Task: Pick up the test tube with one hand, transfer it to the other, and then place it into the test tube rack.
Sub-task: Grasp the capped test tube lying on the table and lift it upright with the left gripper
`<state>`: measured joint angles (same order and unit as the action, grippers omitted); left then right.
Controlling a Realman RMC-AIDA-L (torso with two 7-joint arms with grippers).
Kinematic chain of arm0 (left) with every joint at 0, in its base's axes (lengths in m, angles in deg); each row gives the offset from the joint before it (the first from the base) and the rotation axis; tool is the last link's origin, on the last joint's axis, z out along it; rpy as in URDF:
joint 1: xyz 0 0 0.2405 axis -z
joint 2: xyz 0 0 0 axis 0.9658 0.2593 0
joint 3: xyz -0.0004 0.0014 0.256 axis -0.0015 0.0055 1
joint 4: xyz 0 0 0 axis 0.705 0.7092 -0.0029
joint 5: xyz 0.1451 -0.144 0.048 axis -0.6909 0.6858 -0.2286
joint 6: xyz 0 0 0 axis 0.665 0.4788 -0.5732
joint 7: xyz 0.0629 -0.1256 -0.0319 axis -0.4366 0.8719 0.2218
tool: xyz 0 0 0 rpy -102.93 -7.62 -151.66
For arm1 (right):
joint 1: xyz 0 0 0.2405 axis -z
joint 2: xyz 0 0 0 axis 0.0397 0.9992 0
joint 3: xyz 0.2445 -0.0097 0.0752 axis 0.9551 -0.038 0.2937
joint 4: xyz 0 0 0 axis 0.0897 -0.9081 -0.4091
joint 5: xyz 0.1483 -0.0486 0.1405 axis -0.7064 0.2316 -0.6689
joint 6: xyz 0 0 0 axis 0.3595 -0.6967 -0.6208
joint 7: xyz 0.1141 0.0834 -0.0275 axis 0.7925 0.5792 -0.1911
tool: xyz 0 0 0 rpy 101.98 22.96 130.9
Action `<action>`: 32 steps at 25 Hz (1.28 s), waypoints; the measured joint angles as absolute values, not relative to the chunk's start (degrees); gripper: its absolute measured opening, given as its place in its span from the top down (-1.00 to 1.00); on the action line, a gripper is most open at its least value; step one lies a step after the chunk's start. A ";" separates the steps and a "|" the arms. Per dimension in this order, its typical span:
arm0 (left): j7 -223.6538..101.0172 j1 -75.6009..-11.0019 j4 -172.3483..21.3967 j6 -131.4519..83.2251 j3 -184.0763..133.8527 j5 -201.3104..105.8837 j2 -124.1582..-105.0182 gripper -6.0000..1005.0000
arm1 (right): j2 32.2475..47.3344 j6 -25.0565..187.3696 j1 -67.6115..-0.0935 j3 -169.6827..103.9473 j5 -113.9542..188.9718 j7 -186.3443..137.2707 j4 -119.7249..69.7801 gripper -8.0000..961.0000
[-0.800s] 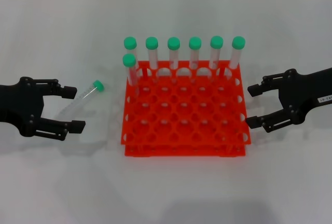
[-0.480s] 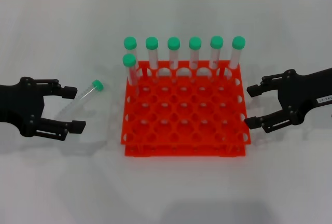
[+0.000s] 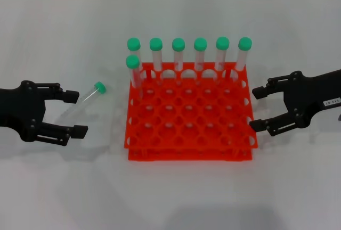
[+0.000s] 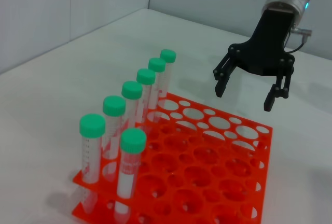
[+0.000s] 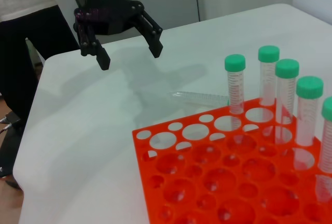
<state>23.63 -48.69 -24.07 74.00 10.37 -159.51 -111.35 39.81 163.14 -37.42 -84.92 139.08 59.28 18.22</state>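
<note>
On the white bench (image 3: pixel 176 198), the orange rack (image 3: pixel 189 113) sits between two claws. The left claw (image 3: pixel 74 114) hangs released, just short of the loose tube (image 3: pixel 85 99) (lying flat, green cap toward the rack). The right claw (image 3: pixel 257 109) is likewise spread beside the rack. Seven capped tubes (image 3: pixel 178 54) stand at the rack's far side.

A bright orange-red test tube rack (image 3: pixel 189 115) is holding clear, green-capped tubes (image 3: pixel 189 54), flanked by black grippers on white table (image 3: pixel 170 198).
</note>
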 joint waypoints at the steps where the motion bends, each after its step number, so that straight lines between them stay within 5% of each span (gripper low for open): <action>1: 23.73 -48.69 -24.07 74.00 10.37 -159.54 -111.37 -0.75 | 39.92 163.14 -37.33 -84.93 139.07 59.21 18.24 -0.72; 15: 44.73 -49.16 -9.26 75.09 10.30 -163.86 -112.02 -0.74 | 40.11 162.61 -36.76 -84.41 138.90 58.15 18.48 -0.71; 32: 53.36 -45.77 -0.96 67.13 16.84 -186.09 -117.10 -0.73 | 41.75 162.38 -36.55 -84.83 138.94 57.73 20.33 -0.71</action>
<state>53.36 -45.77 -0.96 67.13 16.84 -186.09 -117.10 41.75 162.38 -36.55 -84.83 138.94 57.73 20.33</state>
